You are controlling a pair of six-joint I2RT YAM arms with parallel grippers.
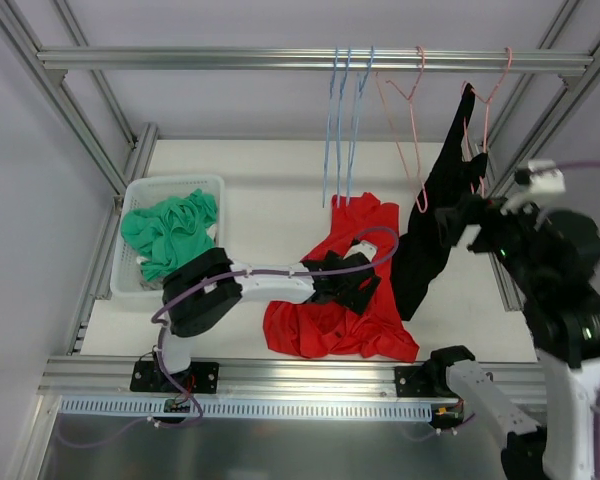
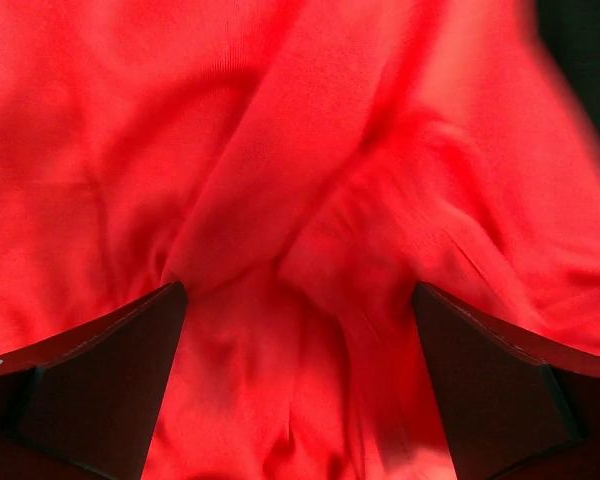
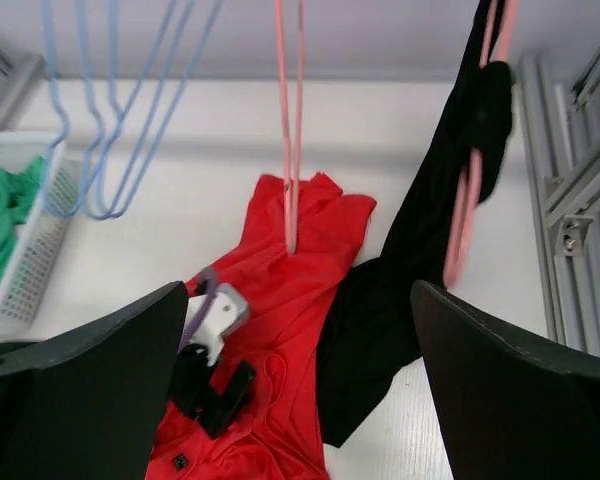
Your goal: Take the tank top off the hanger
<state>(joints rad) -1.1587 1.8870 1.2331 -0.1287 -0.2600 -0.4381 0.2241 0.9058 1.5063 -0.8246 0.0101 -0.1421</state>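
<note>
A red garment [image 1: 330, 320] lies crumpled on the tabletop [image 1: 270, 170]. The black tank top [image 1: 425, 250] hangs from its pink hanger [image 3: 467, 200]. The right pincer [image 3: 298, 290] faces it, wide and empty, probably to pull it free. The left pincer [image 2: 298, 292] is wide over the red cloth.

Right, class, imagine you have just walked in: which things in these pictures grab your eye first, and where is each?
The red garment sprawled mid-table stands out first, with the left gripper open right over it. To its right a black tank top dangles, and a white basket of green clothes sits at the left edge.
</note>
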